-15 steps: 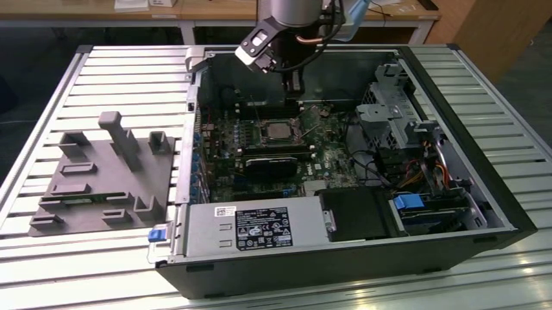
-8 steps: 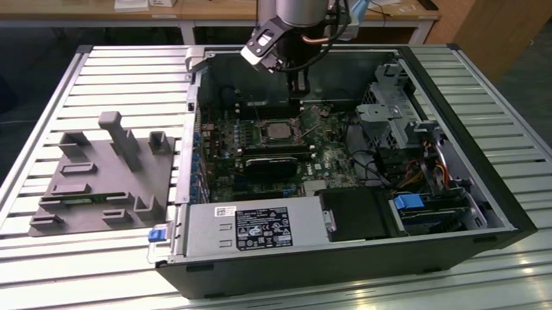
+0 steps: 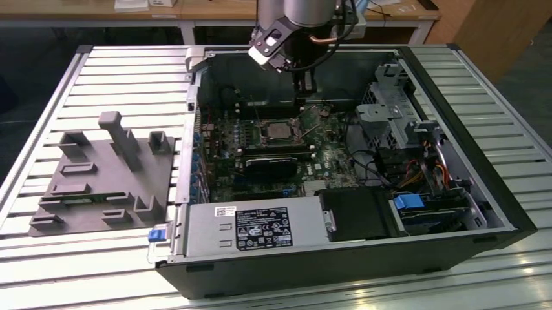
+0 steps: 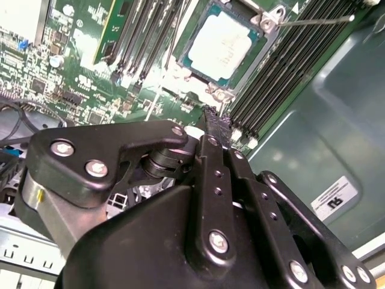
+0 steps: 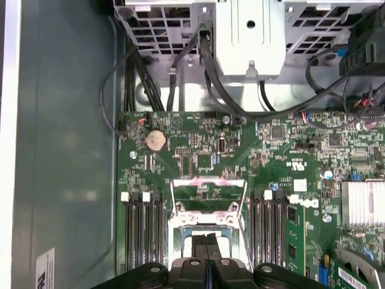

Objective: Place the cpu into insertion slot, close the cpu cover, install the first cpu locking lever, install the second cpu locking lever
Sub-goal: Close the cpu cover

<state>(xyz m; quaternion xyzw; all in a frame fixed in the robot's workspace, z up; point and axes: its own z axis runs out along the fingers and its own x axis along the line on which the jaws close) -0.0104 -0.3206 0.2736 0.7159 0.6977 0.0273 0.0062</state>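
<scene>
Here I am, arm reaching down into the open computer case [image 3: 345, 271] that lies on its side on the slatted counter [image 3: 52, 258]. My pincer [image 3: 300, 103] hangs over the motherboard [image 3: 332, 171], well above the socket. It's pressed tight together with nothing in it: in both wrist views the two black fingertips [image 5: 201, 244] meet along a thin seam. The cpu [image 4: 224, 47] is down in the insertion slot [image 3: 261, 135], lying flat, its dull silver top facing up and bare. The cpu cover [image 5: 208, 181] is up off it. In the first wrist view the silvery frame stands tilted, and I can see green board straight through its square window. My fingertips hang in the air, clear of that raised frame, touching nothing. One locking lever [image 4: 313, 21], a thin wire rod, juts out from the socket's corner across the memory slots [image 4: 283, 72] (so it's not tucked down). More black memory slots run along the socket's other side. At the exterior view's left, well apart from the case, a grey moulded fixture [image 3: 103, 174] sits on the counter. The silver power supply [image 3: 250, 229] lies along the case's near wall.
</scene>
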